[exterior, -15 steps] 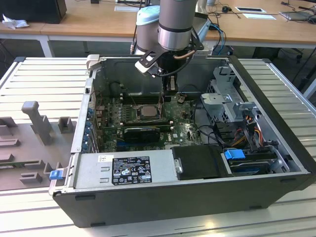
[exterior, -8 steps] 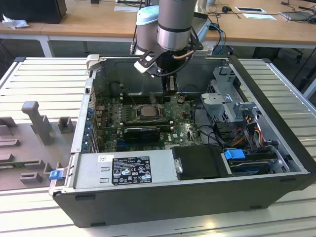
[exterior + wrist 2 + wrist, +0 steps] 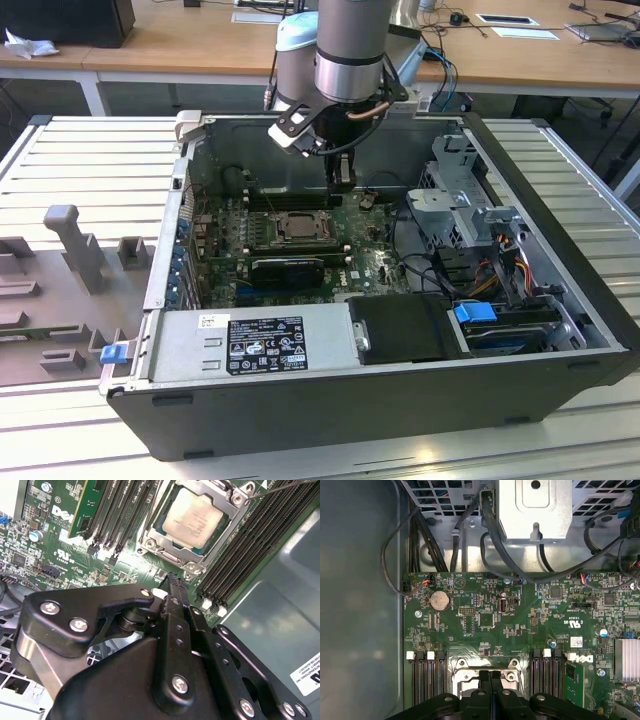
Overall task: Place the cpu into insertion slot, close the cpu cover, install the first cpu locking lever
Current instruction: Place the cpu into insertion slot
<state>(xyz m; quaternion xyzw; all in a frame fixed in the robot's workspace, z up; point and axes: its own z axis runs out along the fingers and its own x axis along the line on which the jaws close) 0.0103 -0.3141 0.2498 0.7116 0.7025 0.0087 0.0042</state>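
Gripper [image 3: 342,183], pinched closed and empty, is hovering at 1 o'clock of the seated cpu [image 3: 300,228] in the exterior view, levering likely needing low, steady tip pressure.

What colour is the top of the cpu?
The cpu top is silver-grey; the second wrist view shows it best.

Carrier is a ribbed aluminium-slat bench [image 3: 90,150]. The open PC case [image 3: 400,400] sits flat on the slats, straight below the gripper [image 3: 341,175]. A grey moulded fixture tray [image 3: 30,330] also lies on the slats, well off from the gripper, just beside the case wall on the exterior view's left.
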